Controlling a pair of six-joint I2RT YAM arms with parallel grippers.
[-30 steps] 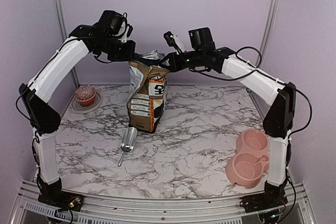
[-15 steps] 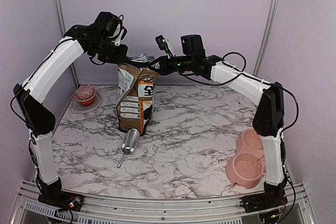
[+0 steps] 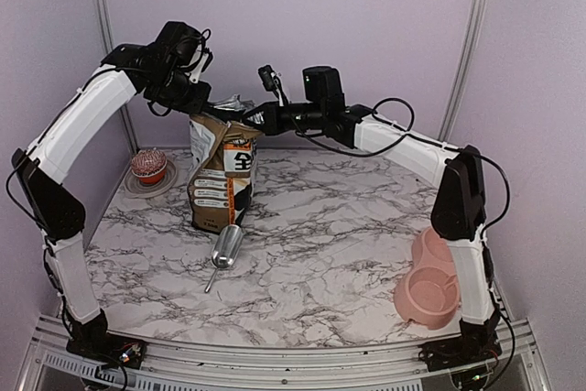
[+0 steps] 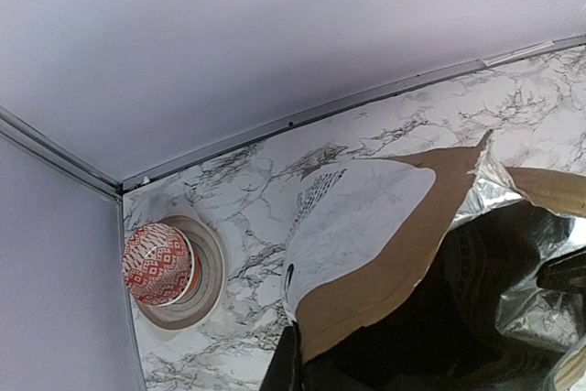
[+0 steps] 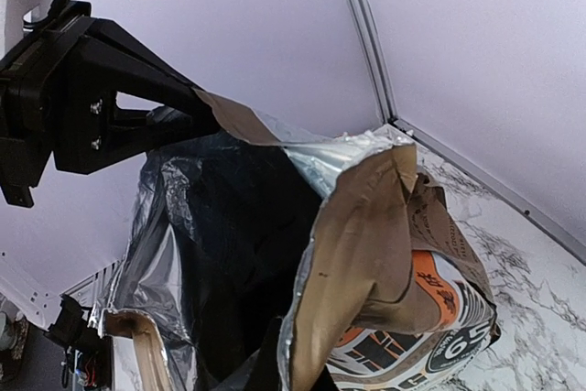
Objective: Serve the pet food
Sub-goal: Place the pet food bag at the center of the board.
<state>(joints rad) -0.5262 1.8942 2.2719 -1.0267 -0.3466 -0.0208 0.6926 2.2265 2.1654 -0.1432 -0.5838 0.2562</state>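
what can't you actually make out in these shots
Pet food: both wrist views show only the dark inside of the bag; no pellets visible.
Right claw: the bag's flap covers part of its fingers in its own view, but its grip on the bag's rim can be seen.
Pink double bowl: top view, the right arm covers part of its edge.

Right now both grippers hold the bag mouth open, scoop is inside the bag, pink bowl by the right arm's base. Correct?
Not quite: the scoop is not inside the bag; it lies on the table just in front of it, as the top external view shows. The rest stands.
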